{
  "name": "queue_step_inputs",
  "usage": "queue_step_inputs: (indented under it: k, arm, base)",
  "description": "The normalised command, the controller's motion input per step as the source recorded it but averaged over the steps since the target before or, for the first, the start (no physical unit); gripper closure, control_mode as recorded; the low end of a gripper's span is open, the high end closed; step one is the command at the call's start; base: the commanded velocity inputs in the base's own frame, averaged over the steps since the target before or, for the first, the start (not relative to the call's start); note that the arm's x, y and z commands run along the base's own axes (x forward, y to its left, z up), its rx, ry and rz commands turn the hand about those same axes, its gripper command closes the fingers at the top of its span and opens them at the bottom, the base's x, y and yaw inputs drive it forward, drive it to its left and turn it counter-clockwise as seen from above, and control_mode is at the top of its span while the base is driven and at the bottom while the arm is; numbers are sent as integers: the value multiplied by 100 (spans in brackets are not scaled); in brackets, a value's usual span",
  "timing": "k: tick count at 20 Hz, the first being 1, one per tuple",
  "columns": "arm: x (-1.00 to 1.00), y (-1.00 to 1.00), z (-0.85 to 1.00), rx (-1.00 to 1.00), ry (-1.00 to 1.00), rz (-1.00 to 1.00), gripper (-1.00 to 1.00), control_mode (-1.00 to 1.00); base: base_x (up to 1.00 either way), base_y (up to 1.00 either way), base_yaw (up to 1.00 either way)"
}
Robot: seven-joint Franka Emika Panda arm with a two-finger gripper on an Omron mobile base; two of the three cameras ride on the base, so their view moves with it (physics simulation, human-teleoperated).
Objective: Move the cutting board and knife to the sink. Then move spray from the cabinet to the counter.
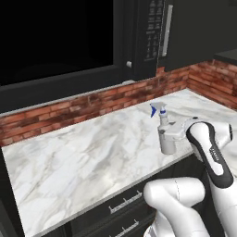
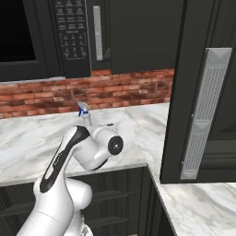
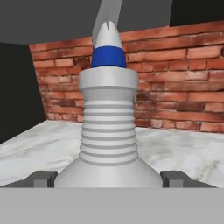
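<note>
On the counter [image 1: 83,148], near its front edge and to the right of a wide bare stretch of marble, the spray [image 1: 165,129] stands upright, its blue nozzle pointing left in the left base view. That reads as a bottle already down from the cabinet and set where the task wants it. The gripper [image 3: 108,179] is level with the bottle's lower body, and the hand view shows a dark fingertip [image 3: 43,178] on each side with no visible gap between tip and bottle: the claw is closed on the bottle (the bottle seems to be still gripped). I judge this a hold not yet released, with the arm placed low so the bottle was not dropped.

Moving right across the room: the black microwave's dark door sits above the counter at left, then its button panel, then a red brick backsplash [image 1: 92,104] running behind the marble and turning a corner at far right. Dark drawers [image 1: 125,203] with metal handles sit below. In the right base view a tall dark panel [image 2: 203,92] with a grey handle stands at right.
</note>
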Motion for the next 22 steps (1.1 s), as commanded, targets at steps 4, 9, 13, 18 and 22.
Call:
queue_step_inputs:
  k: [4,9,13,18,22]
  arm:
    - [31,-11,-22,7,0,3,100,-100]
    - [22,-5,-17,6,-2,2,100,-100]
    - [15,0,-6,1,-2,0,100,-100]
    - [5,0,0,0,0,0,100,-100]
    - [3,0,-6,0,-5,0,100,-100]
  base:
    - [0,0,0]
    - [0,0,0]
    - [0,0,0]
    - [0,0,0]
    - [0,0,0]
